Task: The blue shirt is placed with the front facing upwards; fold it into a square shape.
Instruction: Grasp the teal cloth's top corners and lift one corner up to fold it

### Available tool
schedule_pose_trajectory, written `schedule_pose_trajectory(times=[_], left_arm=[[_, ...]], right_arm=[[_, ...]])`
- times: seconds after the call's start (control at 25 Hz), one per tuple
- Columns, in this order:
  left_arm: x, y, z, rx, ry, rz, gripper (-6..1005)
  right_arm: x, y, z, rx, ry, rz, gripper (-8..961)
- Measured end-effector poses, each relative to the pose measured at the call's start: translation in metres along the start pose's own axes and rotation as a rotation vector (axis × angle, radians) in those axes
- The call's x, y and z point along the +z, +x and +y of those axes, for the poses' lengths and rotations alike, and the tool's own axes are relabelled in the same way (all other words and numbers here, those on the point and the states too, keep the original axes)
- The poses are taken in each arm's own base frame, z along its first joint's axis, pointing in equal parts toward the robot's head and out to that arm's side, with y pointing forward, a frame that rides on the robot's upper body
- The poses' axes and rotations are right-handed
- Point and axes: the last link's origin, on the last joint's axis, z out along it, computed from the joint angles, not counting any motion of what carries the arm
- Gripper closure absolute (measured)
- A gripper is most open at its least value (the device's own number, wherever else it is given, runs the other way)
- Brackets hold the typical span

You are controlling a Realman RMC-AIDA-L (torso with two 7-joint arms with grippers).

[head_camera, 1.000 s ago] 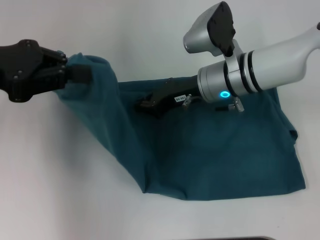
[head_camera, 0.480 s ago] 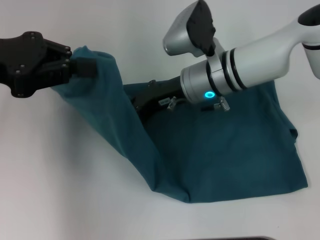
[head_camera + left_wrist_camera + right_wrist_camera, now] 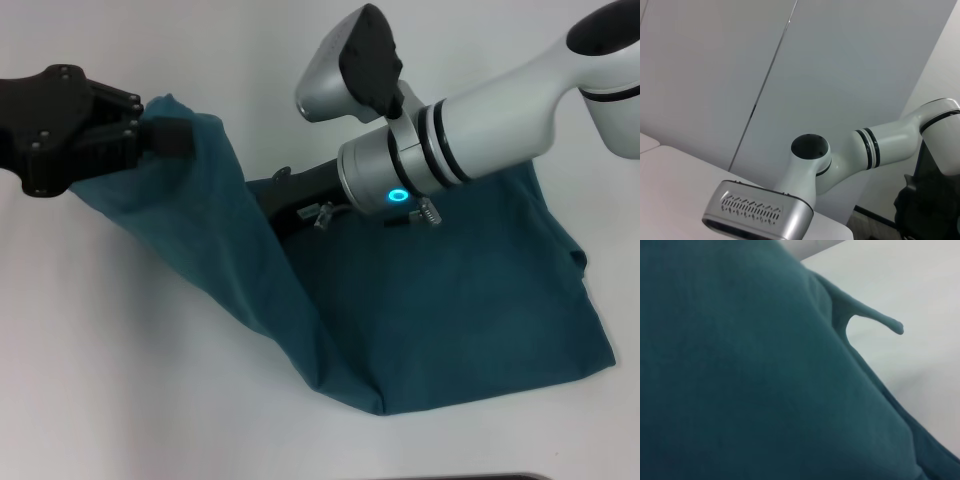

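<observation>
The blue shirt (image 3: 450,300) lies on the white table (image 3: 110,360) showing only plain teal cloth, with no lettering visible. Its left part is lifted into a taut sloping flap. My left gripper (image 3: 165,137), black, is at the upper left, raised off the table and shut on the top corner of that flap. My right gripper (image 3: 283,198) reaches over the shirt's far edge at the centre, its tip partly hidden behind the flap. The blue shirt (image 3: 740,370) fills most of the right wrist view. No shirt shows in the left wrist view.
White table surface (image 3: 920,315) surrounds the shirt. The silver and white right forearm (image 3: 470,120) crosses above the shirt's upper right part. The left wrist view shows the right arm's wrist (image 3: 810,165) and grey wall panels (image 3: 715,75).
My right arm has slid left across the shirt's far edge. The left gripper has shifted slightly right with the corner, and the flap's lower edge has drawn to the right.
</observation>
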Motion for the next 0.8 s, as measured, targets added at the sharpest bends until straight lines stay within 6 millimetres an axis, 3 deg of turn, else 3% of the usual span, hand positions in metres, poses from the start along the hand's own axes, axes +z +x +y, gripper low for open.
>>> schedule_pose_trajectory(times=[0.8], left_arm=[[-0.005, -0.001, -0.001, 0.001, 0.019, -0.001, 969]], right_arm=[[-0.04, 0.054, 0.008, -0.007, -0.115, -0.072, 934]])
